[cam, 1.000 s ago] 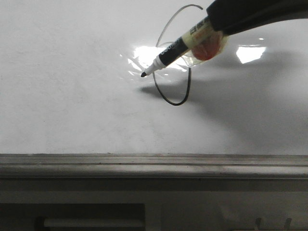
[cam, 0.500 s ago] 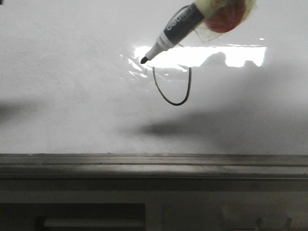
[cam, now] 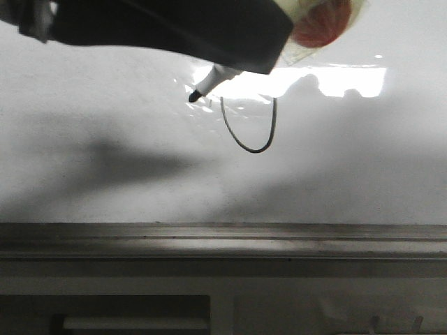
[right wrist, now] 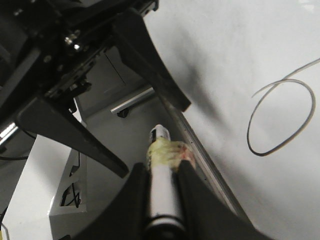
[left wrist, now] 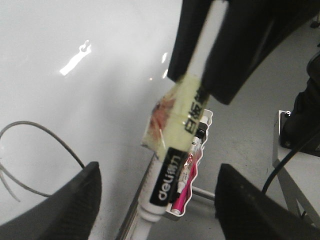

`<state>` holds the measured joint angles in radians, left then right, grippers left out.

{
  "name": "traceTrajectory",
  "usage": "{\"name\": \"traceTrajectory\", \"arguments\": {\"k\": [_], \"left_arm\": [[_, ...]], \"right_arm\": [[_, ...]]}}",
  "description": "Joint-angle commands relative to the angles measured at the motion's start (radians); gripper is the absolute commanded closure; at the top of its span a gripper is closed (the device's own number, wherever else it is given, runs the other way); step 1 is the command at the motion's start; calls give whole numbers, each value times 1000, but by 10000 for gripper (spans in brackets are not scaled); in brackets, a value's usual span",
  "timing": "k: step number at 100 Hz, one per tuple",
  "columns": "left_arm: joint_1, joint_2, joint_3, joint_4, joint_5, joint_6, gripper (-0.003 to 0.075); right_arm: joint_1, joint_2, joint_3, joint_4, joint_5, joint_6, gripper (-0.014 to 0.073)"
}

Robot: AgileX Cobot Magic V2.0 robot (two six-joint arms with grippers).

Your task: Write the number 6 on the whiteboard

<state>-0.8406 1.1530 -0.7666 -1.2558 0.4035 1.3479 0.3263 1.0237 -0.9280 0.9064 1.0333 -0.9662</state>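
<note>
The whiteboard (cam: 84, 202) carries the number 6 (cam: 248, 137), a thin dark loop; its upper part is hidden in the front view by glare and the arms. The right wrist view shows the 6's whole loop but not all of its stem. My right gripper (right wrist: 162, 167) is shut on a marker (right wrist: 161, 200) with yellow tape round it. The marker's tip (cam: 194, 96) points down-left, just left of the loop. My left gripper (left wrist: 159, 172) is open, its fingers (left wrist: 75, 200) on either side of the marker's black band (left wrist: 167, 177) without touching it. One dark left finger (cam: 174, 28) crosses the top of the front view.
A grey metal ledge (cam: 223, 237) runs along the board's near edge. A small white tray (left wrist: 192, 197) with a pink marker hangs beyond that edge. A bright light reflection (cam: 335, 80) lies on the board to the right of the 6.
The marker rose off the board and its tip shifted slightly left. My left gripper came in from the left and now straddles the marker, casting a shadow on the board.
</note>
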Motion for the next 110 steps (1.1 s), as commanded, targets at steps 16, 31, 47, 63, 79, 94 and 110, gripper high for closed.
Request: {"name": "traceTrajectory", "arguments": {"k": [16, 31, 47, 63, 79, 94, 110], "left_arm": [[-11, 37, -73, -20, -29, 2, 312], [-11, 41, -73, -13, -36, 6, 448], [-11, 41, -73, 18, -36, 6, 581], [-11, 41, -73, 18, -37, 6, 720], [-11, 41, -73, 18, -60, 6, 741], [-11, 41, -73, 14, -92, 6, 741], [-3, -2, -71, 10, -156, -18, 741]], "right_arm": [[-2, -7, -32, 43, -12, 2, 638], [-2, -7, -32, 43, -19, 2, 638], [-2, -7, -32, 43, -19, 2, 638], [-2, -7, -32, 43, -19, 2, 638], [-2, -7, -32, 43, -10, 1, 612], [-2, -7, -32, 43, -6, 1, 354], [-44, -25, -32, -15, -42, 16, 217]]}}
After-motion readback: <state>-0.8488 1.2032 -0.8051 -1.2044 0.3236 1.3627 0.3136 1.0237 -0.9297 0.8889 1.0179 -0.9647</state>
